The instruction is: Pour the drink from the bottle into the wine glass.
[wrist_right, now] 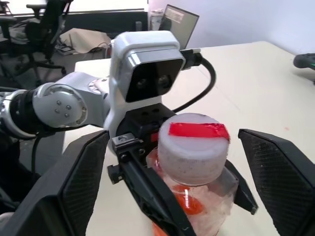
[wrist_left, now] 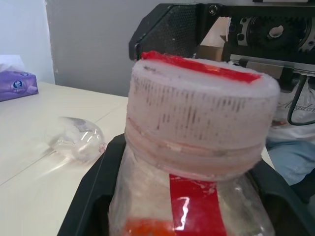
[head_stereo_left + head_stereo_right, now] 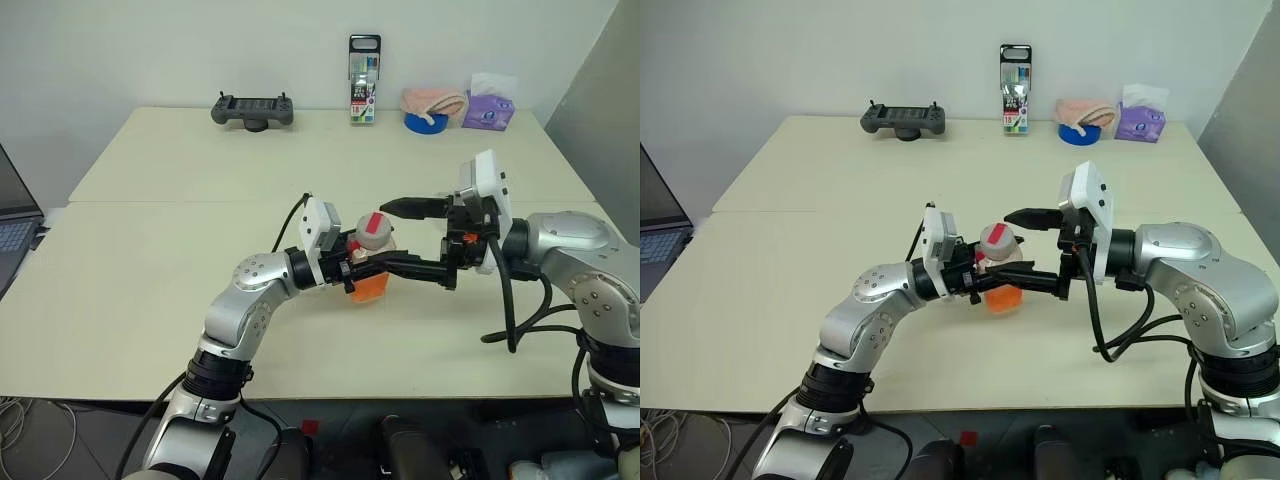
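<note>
One bottle (image 3: 371,258) upright, cap up, clenched in left tool (image 3: 385,266); right tool (image 1: 172,162) spread wide around cap.

No legible text, brand or number found: print on the tissue pack (image 2: 18,84) is too blurred to read.

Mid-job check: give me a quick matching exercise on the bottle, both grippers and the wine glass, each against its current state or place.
Things:
1. bottle
2. right gripper
3. wine glass
4. left gripper

States:
A. lying on its side on the table
B. open, fingers on either side of the cap
C. shut around the bottle's body
D. upright, cap on, orange-red drink at the bottom

Pairs: 1-D, 2-B, 3-A, 4-C
</note>
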`<state>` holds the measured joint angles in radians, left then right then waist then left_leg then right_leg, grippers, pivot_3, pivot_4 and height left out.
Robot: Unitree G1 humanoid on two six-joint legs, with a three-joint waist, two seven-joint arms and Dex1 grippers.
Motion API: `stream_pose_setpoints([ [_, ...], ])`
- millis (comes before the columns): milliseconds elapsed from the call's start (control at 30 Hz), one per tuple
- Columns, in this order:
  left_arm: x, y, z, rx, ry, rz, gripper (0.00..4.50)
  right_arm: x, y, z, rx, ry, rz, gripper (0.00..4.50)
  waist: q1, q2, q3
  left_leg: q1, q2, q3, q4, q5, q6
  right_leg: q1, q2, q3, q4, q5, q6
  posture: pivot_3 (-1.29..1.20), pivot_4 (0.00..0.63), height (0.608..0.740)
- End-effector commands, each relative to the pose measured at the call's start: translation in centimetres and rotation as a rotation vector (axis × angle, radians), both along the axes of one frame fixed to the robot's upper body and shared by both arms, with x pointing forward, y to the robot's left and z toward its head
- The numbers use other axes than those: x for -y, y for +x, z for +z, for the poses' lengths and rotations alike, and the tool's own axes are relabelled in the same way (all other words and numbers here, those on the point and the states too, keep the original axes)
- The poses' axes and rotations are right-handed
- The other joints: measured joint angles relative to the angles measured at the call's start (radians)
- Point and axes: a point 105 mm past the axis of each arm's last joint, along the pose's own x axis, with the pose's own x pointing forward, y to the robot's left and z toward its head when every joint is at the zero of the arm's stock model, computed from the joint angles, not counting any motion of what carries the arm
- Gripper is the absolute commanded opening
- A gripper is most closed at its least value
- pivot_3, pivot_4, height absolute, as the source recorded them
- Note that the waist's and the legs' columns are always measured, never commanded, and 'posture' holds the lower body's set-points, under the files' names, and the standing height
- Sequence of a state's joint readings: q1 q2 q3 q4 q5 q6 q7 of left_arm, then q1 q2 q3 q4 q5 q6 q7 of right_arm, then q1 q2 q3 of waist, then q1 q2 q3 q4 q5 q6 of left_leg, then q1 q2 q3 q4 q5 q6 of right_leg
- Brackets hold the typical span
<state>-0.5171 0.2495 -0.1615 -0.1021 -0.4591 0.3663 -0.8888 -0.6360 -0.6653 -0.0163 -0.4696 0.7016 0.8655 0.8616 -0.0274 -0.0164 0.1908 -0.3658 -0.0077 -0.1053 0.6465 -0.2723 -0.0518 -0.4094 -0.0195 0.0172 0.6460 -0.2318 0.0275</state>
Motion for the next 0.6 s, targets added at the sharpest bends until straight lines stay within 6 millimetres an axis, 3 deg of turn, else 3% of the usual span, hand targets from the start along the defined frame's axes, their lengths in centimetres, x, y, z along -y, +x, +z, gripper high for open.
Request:
stream_pose_setpoints([
  [33, 0.1, -0.2, 1.7, 0.068, -0.028, -0.016, 2.14, -0.4, -0.3, 0.5, 0.058, -0.01, 0.004, 4.5, 0.0, 0.0, 0.0, 0.0, 0.0, 0.0, 0.0, 0.0, 0.0, 0.0, 0.0, 0.0, 0.0, 0.0, 0.0, 0.0, 0.15, 0.74],
  [333, -0.3, -0.1, 1.4, 0.07, -0.021, 0.005, 2.13, -2.3, 0.3, 0.2, 0.071, 0.003, 0.027, 4.5, -0.001, 0.0, 0.0, 0.0, 0.0, 0.0, 0.0, 0.0, 0.0, 0.0, 0.0, 0.0, 0.0, 0.0, 0.0, 0.0, 0.15, 0.74],
  [600, -0.5, 0.1, 1.4, 0.07, -0.019, 0.026, 2.13, -3.4, 1.9, 0.3, 0.111, 0.019, -0.034, 4.5, -0.001, 0.0, 0.0, 0.0, 0.0, 0.0, 0.0, 0.0, 0.0, 0.0, 0.0, 0.0, 0.0, 0.0, 0.0, 0.0, 0.15, 0.74],
])
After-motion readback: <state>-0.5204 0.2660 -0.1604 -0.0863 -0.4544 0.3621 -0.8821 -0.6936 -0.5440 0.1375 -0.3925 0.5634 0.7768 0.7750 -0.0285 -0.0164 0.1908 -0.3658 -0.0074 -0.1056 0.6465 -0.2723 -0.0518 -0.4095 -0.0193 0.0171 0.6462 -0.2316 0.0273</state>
